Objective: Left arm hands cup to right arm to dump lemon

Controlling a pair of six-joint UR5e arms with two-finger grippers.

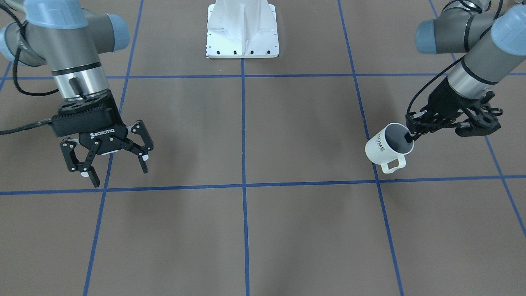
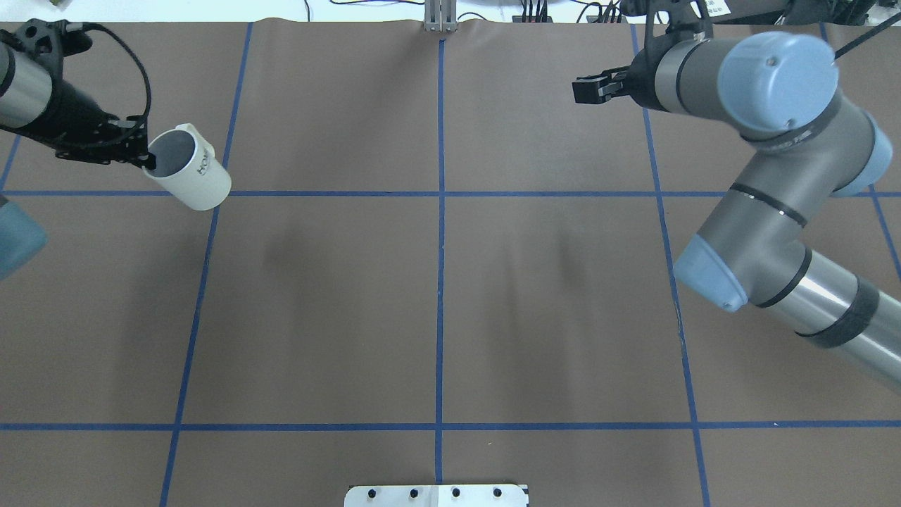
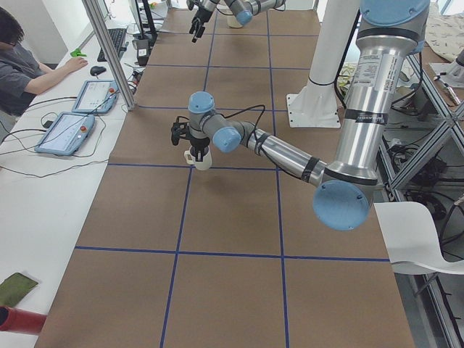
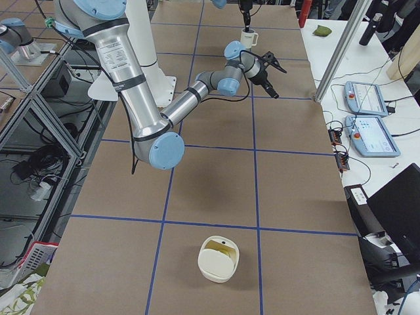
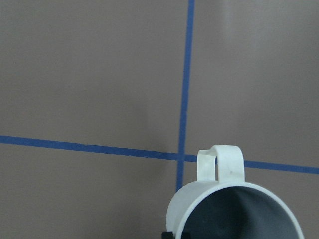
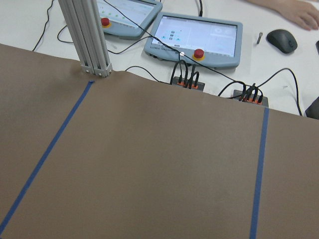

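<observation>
My left gripper (image 1: 411, 136) is shut on the rim of the white "HOME" cup (image 1: 382, 148), one finger inside and one outside. It holds the cup tilted at the table's left side; the cup also shows in the overhead view (image 2: 200, 179) beside the left gripper (image 2: 146, 159). The left wrist view shows the cup's (image 5: 234, 209) handle and grey inside; no lemon shows in it. My right gripper (image 1: 120, 174), lettered ROBOTIQ, is open and empty far across the table, and shows in the overhead view (image 2: 578, 90) too.
The white robot pedestal (image 1: 242, 33) stands mid-table at the robot's side. A white container (image 4: 218, 260) with something yellowish inside sits near the table's right end. An operator (image 3: 22, 65), tablets (image 6: 197, 35) and a metal post (image 6: 84, 35) line the far edge.
</observation>
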